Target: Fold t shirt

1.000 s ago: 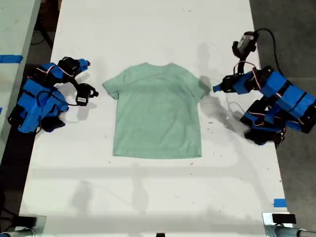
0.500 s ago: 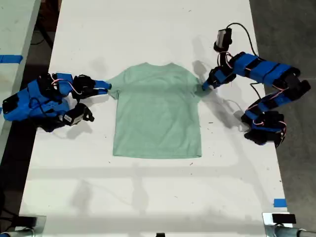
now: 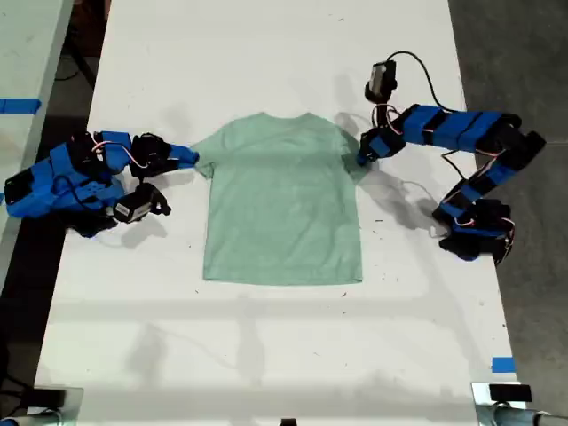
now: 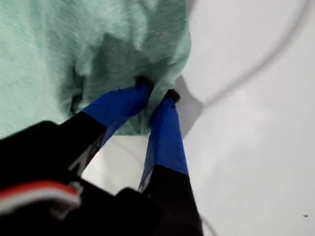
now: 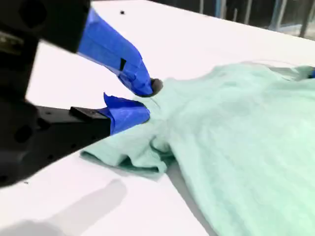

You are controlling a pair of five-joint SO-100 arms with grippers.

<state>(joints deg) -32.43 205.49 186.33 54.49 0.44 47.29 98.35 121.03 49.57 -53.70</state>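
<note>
Pale mint t shirt flat on white table, both sleeves bunched.

White bench, viewed from above. The t shirt lies flat on its middle, front up, neck toward the far edge. Two blue arms rest on the bench, one at each exterior-view side. Blue tape marks the exterior view's lower right.

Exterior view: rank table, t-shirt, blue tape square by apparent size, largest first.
1. The long white table.
2. The pale mint-green cloth t-shirt, lying flat on it.
3. The small blue tape square by the table's edge at the exterior view's right, by far the smallest.
</note>
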